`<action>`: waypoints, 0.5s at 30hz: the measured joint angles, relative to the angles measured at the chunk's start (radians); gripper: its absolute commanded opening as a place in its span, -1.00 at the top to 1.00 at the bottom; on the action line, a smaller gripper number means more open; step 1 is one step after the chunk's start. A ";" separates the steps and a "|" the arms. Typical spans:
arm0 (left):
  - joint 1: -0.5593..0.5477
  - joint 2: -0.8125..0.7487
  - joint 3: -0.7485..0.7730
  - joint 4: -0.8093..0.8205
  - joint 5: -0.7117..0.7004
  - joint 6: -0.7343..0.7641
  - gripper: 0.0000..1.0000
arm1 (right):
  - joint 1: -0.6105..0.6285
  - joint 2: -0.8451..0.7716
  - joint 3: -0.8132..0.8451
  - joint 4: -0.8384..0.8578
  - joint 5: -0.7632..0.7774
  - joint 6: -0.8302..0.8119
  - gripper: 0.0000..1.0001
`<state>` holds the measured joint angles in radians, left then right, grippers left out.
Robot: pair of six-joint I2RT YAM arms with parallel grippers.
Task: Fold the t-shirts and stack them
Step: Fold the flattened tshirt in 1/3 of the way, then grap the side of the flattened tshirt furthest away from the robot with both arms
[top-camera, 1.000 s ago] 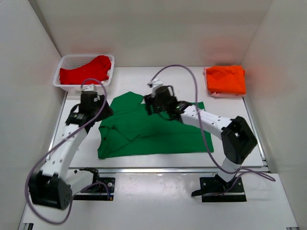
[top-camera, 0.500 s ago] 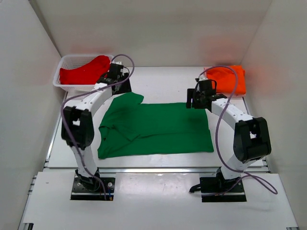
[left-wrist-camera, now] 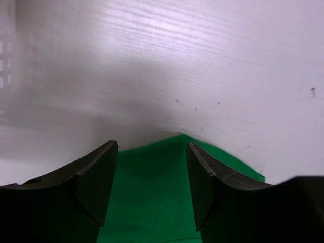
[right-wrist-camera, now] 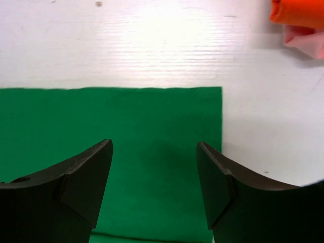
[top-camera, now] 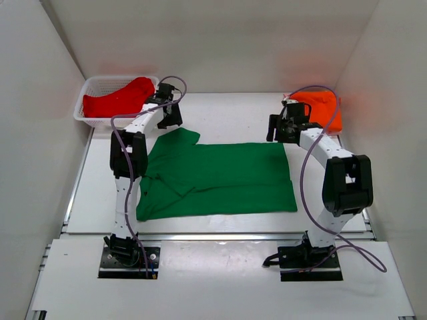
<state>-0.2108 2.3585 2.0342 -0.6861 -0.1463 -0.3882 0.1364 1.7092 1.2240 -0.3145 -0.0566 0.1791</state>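
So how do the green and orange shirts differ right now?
The green t-shirt lies spread out mid-table, covering more area; the orange t-shirt is folded into a compact block at the far right corner. Green's sleeve sticks out; orange shows none. Both are plain cloth.

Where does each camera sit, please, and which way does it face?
Top view: above and behind the robot, looking down on the table, green shirt, basket and orange shirt; left arm and right arm show.
Left wrist: on the left arm, looking past its open left pincer at the shirt's far edge.
Right wrist: on the right arm, looking past its open right pincer at the shirt's far corner.
Shared: all three show the green shirt; top and right wrist share the orange shirt.
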 measured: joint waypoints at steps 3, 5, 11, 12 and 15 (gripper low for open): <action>-0.002 0.021 0.011 -0.031 0.000 0.003 -0.35 | -0.024 0.040 0.031 -0.006 0.005 0.001 -0.29; -0.002 0.027 0.008 -0.048 0.000 0.003 -0.36 | -0.040 0.070 0.049 -0.015 0.008 0.002 -0.30; -0.010 0.027 -0.022 -0.072 -0.003 0.014 -0.33 | -0.059 0.159 0.119 -0.053 0.034 0.006 -0.34; -0.011 0.027 -0.025 -0.073 -0.005 0.016 -0.33 | -0.060 0.175 0.133 -0.057 0.039 0.009 -0.32; -0.011 0.027 -0.025 -0.077 -0.005 0.019 0.01 | -0.061 0.213 0.161 -0.062 0.042 0.014 -0.34</action>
<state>-0.2214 2.3856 2.0094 -0.7635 -0.1516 -0.3691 0.0750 1.9224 1.3853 -0.3763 -0.0147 0.1932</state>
